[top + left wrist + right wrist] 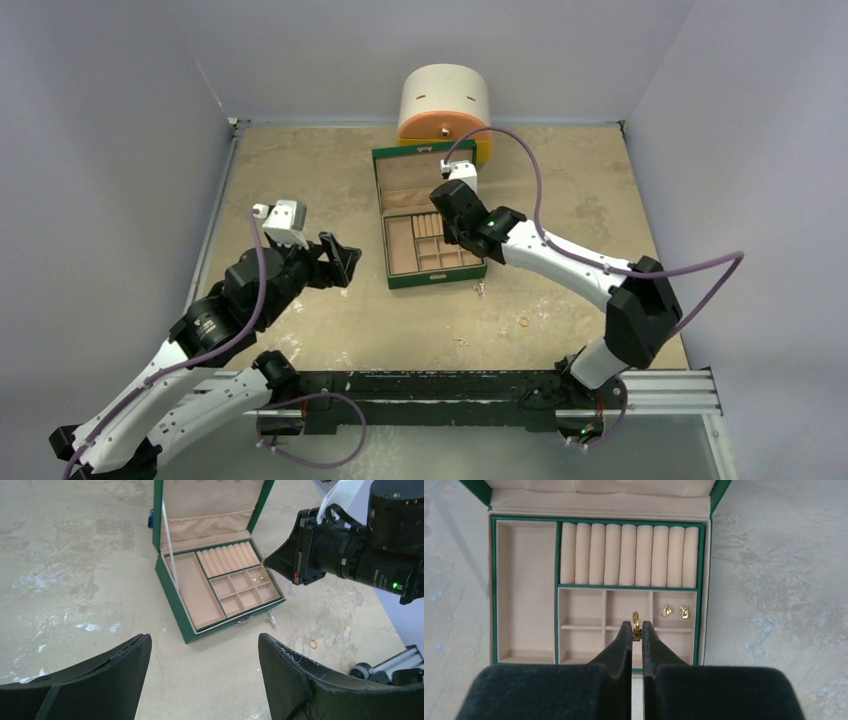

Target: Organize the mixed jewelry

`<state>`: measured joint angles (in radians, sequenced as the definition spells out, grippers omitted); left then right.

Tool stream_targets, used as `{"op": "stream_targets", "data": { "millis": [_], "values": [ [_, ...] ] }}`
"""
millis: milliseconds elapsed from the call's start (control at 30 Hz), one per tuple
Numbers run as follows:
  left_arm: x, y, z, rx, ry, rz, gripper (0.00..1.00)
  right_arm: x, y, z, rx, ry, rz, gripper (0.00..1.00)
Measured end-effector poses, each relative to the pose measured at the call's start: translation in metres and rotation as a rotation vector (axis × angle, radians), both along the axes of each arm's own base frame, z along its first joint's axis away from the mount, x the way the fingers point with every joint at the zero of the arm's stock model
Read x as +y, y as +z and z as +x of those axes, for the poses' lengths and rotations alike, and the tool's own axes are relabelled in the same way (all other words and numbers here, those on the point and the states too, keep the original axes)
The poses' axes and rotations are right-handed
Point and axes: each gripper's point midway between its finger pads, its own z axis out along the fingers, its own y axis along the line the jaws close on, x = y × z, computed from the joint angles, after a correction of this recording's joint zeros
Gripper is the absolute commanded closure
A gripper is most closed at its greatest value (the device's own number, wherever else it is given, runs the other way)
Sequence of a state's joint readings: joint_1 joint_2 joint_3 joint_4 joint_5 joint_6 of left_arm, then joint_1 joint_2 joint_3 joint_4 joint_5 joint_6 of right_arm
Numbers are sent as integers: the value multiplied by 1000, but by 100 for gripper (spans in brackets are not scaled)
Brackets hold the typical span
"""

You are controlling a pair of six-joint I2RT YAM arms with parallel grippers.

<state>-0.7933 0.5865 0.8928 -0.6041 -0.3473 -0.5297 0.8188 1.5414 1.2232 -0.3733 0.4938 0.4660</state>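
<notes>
The open green box (435, 281) sits mid-table with its lid up. My right gripper (636, 630) hangs over the box's small compartments, shut on a small gold ring (636, 621) pinched at its fingertips. Two gold pieces (675, 612) lie in the upper right small compartment, also seen as gold pieces (258, 578) from the left wrist. On the table in front of the box lie a silvery piece (272, 620) and a loose gold ring (313, 644). My left gripper (205, 645) stands open and empty, left of the box (210, 632) above bare table.
A white round container with an orange base (445, 100) stands behind the box at the back wall. A small blue item (150, 518) lies behind the box's left corner. A tiny bit (462, 342) lies near the front rail. Grey walls enclose the table.
</notes>
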Motion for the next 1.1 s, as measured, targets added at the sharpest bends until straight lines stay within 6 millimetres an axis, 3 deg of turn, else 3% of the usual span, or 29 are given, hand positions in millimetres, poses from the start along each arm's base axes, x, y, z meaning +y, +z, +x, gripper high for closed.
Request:
{"op": "stream_targets", "data": {
  "millis": [167,400,733,1100],
  "values": [
    [2,-21,4,27,14,59,22,5,-17,21,16,-12,-13,100],
    [1,-30,5,44,11,87,22,13,-32,45,16,-29,-13,100],
    [5,-26,4,28,19,78,22,13,-54,55,39,-39,-20,100],
    [7,-26,6,26,27,88,22,10,-56,61,38,-56,-11,100]
  ]
}}
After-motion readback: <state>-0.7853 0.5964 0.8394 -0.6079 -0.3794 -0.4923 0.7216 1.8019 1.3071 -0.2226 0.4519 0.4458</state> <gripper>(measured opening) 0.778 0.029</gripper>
